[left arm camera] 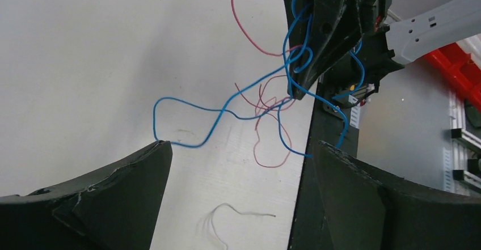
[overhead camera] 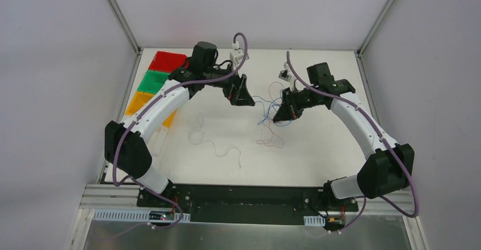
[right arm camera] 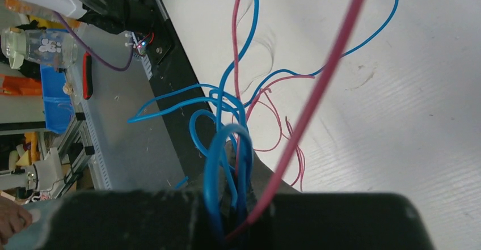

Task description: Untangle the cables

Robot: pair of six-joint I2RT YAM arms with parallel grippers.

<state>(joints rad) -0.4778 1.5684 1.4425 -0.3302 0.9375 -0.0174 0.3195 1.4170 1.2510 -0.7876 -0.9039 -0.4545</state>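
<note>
Right end effector [overhead camera: 281, 118] seemingly pinches the cables [overhead camera: 265, 115]; left end effector [overhead camera: 241, 96] hangs apart.

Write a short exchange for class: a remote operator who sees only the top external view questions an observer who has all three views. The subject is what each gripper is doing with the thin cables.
Operator: From above I can't tell. Is the right gripper gripping anything?
Observer: Yes. In the right wrist view, loops of blue cable and a strand of red cable run into its shut jaws.
Operator: And the other arm?
Observer: The left wrist view shows the left gripper wide open, with nothing held between its fingers.
</note>
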